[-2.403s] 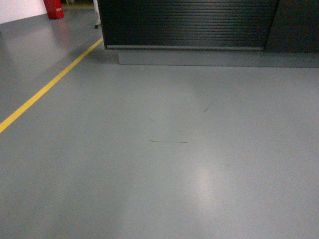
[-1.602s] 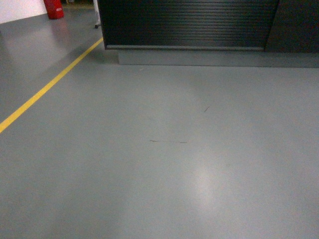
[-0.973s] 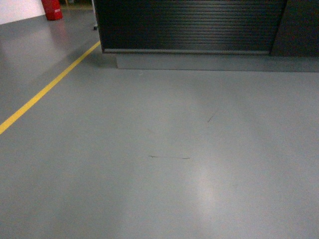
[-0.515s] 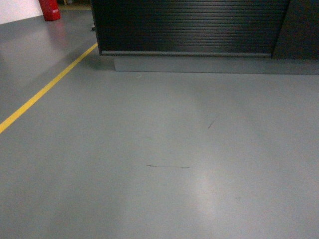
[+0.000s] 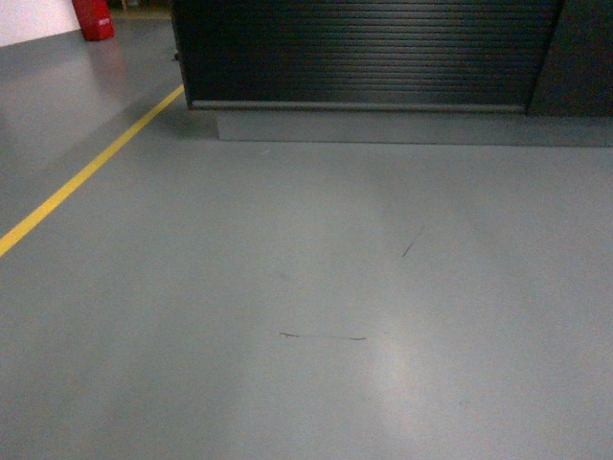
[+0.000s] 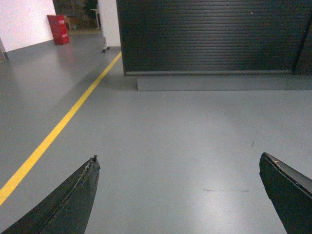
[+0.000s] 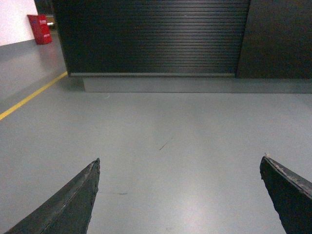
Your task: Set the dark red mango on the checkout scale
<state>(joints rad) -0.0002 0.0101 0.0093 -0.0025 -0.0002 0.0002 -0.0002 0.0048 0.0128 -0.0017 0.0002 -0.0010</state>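
Grey floor (image 5: pixel 287 287), ribbed black checkout (image 5: pixel 364 53), red bin (image 5: pixel 93 17) — lettering unreadable, both grippers (image 6: pixel 178 163) (image 7: pixel 180 165) wide apart — empty.

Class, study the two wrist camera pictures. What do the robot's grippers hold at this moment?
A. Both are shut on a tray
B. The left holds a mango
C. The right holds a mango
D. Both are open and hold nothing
D: in each wrist view the left gripper and right gripper show fingers spread wide apart, with only bare grey floor between them and the checkout ahead.
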